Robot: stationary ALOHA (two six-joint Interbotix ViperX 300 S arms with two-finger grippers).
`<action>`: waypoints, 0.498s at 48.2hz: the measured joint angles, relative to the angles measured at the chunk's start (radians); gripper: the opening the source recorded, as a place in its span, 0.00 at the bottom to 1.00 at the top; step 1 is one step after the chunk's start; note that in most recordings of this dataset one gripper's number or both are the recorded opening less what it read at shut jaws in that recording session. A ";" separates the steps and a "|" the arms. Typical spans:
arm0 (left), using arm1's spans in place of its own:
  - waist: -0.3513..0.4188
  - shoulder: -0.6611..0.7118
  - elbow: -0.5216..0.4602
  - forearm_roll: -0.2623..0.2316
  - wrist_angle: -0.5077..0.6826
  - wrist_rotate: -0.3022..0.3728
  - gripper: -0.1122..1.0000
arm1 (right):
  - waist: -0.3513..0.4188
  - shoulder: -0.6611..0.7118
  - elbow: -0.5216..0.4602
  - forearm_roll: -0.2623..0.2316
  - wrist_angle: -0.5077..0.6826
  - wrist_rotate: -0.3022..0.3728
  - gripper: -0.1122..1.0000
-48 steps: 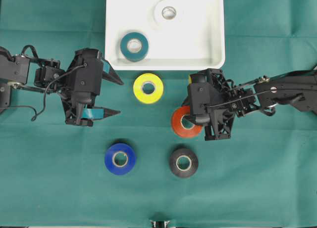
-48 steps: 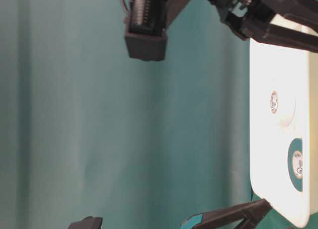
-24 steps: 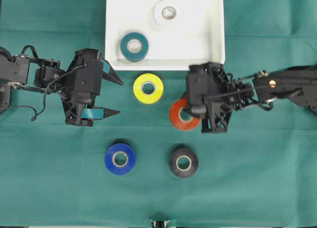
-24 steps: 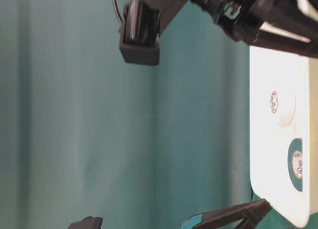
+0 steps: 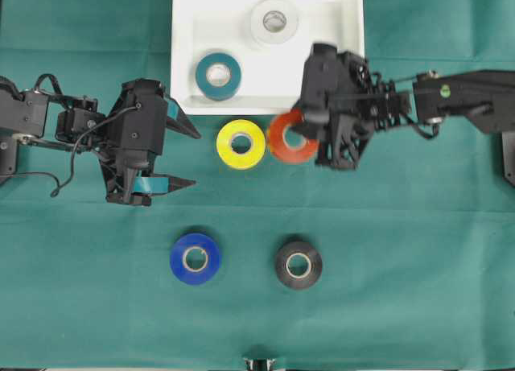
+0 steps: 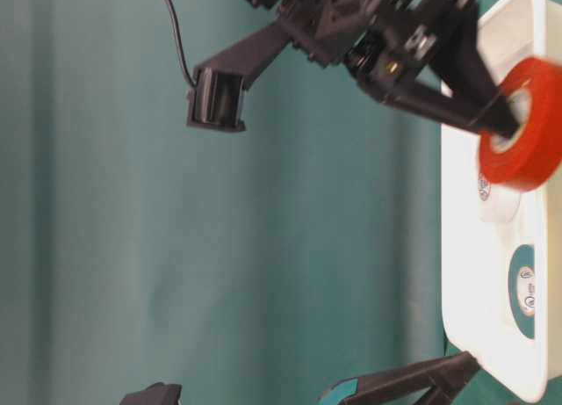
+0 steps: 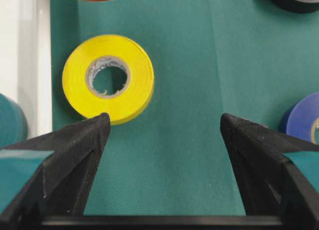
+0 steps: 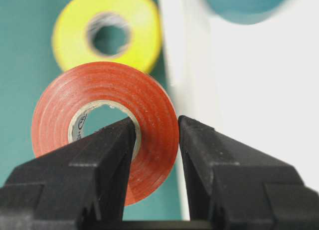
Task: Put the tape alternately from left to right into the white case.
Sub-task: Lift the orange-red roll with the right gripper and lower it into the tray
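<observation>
Red-orange roll (image 5: 290,138): glossy tape wound on a pale cardboard core, held off the green surface (image 5: 402,266). The right pincer (image 8: 155,140) is clamped on its wall, one finger through the core, the other outside. Overhead view places it centre frame, just below the lower rim of the white case (image 5: 181,65), close beside the yellow roll (image 5: 241,143); whether the two touch cannot be told. In the table-level view the roll is seen in front of the case's edge.

White case: shallow, rounded corners, raised rim, top centre of the overhead view. Inside it, the teal roll (image 5: 218,76) lies flat at lower left and the white roll (image 5: 274,21) flat at upper middle. The right half of the tray floor is bare.

Yellow roll lies flat on the cloth just under the case rim. Blue roll (image 5: 195,258) and black roll (image 5: 298,264) lie flat lower centre, well apart from each other and from the arms.

Left pincer (image 5: 183,158): jaws spread wide, gripping nothing, at left of frame. In its wrist view the yellow roll sits ahead of the left-hand finger (image 7: 75,140), with open cloth between the tips.
</observation>
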 measured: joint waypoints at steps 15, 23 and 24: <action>0.000 0.002 0.000 0.000 0.000 0.000 0.93 | -0.118 0.040 -0.051 0.000 -0.015 0.000 0.12; 0.000 0.002 -0.002 0.000 0.000 0.002 0.93 | -0.149 0.080 -0.081 -0.005 -0.021 -0.005 0.12; 0.000 0.002 0.000 0.000 0.002 0.000 0.93 | -0.153 0.086 -0.086 -0.005 -0.023 -0.005 0.12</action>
